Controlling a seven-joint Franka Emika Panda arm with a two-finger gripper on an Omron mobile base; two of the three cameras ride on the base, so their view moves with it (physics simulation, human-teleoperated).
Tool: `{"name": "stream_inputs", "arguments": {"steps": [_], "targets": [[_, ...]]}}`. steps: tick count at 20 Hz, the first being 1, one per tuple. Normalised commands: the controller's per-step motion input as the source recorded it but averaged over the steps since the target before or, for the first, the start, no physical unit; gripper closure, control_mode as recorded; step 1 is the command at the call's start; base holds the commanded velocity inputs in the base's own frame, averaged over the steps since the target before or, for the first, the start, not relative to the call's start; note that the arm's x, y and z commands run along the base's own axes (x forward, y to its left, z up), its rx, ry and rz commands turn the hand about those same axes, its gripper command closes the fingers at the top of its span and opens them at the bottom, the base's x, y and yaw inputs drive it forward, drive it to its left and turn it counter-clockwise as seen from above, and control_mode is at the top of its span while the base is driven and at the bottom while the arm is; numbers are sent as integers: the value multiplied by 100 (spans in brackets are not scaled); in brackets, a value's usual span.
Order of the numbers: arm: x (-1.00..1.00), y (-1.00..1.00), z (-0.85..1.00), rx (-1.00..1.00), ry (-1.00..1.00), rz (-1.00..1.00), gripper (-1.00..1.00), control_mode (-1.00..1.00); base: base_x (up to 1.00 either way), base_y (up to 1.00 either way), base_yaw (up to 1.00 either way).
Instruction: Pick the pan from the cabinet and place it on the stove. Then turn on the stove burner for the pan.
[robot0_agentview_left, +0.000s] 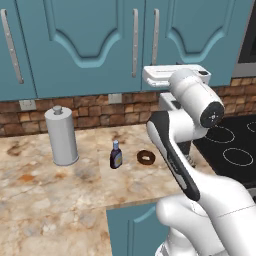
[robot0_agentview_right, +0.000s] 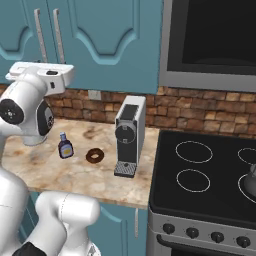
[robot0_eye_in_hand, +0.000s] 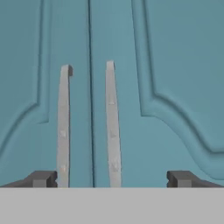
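The cabinet (robot0_eye_in_hand: 166, 65) spans the top of both base views, its teal raised-panel doors shut, arched mouldings smooth and matte. Two long silver bar handles (robot0_eye_in_hand: 111, 127) run vertically either side of the door seam at the centre of the hand view. The tool (robot0_eye_in_hand: 111, 178) faces that seam, released, its dark finger tips (robot0_eye_in_hand: 41, 178) spread wide and gripping nothing. At the right of the right base view lies the stove (robot0_agentview_right: 220, 200), glossy black glass with thin white rings and round black knobs. The mottled stone worktop (robot0_agentview_left: 45, 200) carries a grey canister (robot0_agentview_left: 61, 135), a small bottle (robot0_agentview_left: 116, 155) and a dark doughnut (robot0_agentview_left: 146, 157).
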Motion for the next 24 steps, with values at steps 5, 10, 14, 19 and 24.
{"name": "stream_inputs", "arguments": {"steps": [5, 10, 14, 19, 24], "targets": [[33, 0, 0, -1, 0, -2, -100, -100, 0, 0, 0], [34, 4, 0, -1, 0, -3, -100, -100, 0, 0, 0], [29, 10, 0, -1, 0, -2, -100, -100, 0, 0, 0], [26, 10, 0, 0, 0, -2, -100, -100, 0, 0, 0], [20, 1, 0, 0, 0, -2, -100, -100, 0, 0, 0]]}}
